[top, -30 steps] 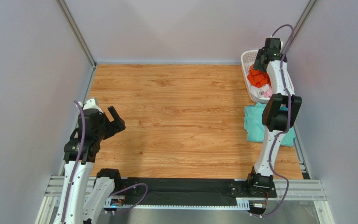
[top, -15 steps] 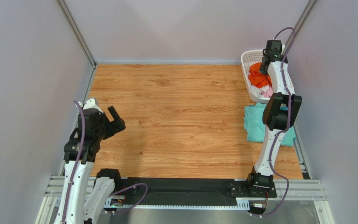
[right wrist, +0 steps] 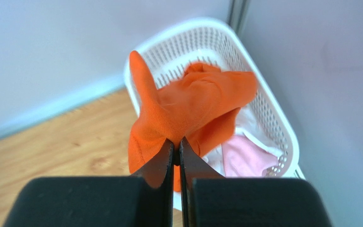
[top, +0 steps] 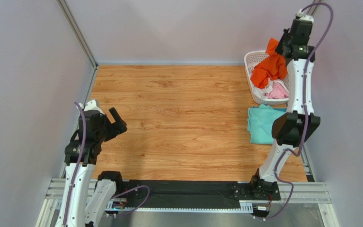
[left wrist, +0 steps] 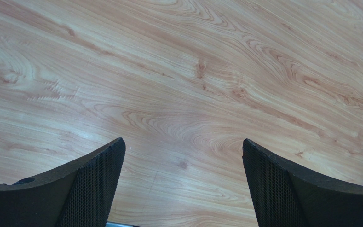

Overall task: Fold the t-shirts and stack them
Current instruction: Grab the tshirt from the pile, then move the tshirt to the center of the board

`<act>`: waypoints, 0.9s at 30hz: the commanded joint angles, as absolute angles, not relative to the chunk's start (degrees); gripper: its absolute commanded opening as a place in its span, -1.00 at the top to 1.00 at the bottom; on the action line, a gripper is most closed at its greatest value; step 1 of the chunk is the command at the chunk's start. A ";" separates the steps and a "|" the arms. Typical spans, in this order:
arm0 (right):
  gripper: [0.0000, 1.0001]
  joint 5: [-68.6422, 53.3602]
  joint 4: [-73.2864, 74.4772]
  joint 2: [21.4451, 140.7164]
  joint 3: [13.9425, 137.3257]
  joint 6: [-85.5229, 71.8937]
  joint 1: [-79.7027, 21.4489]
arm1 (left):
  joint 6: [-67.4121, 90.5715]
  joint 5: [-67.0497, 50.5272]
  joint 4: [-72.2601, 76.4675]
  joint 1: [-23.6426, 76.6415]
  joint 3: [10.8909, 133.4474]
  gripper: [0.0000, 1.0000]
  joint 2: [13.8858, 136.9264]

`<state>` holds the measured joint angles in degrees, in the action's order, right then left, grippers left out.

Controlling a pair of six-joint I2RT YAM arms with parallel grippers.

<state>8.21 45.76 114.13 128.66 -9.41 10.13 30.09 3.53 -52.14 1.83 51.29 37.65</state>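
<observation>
My right gripper (right wrist: 176,140) (top: 283,47) is shut on the orange t-shirt (right wrist: 193,104) (top: 269,68), which hangs bunched from its tips above the white lattice basket (right wrist: 268,113) (top: 250,61). A pink t-shirt (right wrist: 242,156) (top: 279,91) and a pale one lie inside the basket. A teal t-shirt (top: 262,124) lies folded flat on the table just in front of the basket. My left gripper (left wrist: 182,156) (top: 116,119) hovers open over bare wood at the left side, nothing between its fingers.
The wooden tabletop (top: 178,118) is walled in by grey panels on the left, back and right. The basket stands in the back right corner against the walls. A metal rail (top: 188,191) with the arm bases runs along the near edge.
The right gripper has shut on the orange t-shirt and risen, pulling it up out of the basket. The left arm has not moved.
</observation>
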 commanded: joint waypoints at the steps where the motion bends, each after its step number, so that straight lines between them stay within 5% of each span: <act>1: 1.00 2.47 40.18 101.89 132.80 -9.41 8.19 | 29.27 3.87 -52.29 1.32 51.59 -0.99 37.18; 8: 1.00 -5.17 35.96 91.85 132.54 -9.40 0.27 | 29.18 3.87 -52.30 1.14 51.59 -0.99 36.74; 14: 1.00 -8.18 31.20 87.63 134.03 -8.44 -16.59 | 29.00 3.69 -52.30 0.97 51.77 -0.99 36.48; 21: 1.00 2.26 26.64 89.47 138.16 -4.04 -36.71 | 28.92 3.60 -52.29 0.88 51.77 -0.99 35.60; 27: 1.00 12.53 25.85 85.18 125.90 -6.33 -37.97 | 29.79 4.22 -53.17 0.88 51.85 -0.99 35.51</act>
<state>2.66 30.50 88.58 131.39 -6.28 -38.20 30.09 3.73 -52.45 1.34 51.29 35.81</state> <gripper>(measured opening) 0.015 0.996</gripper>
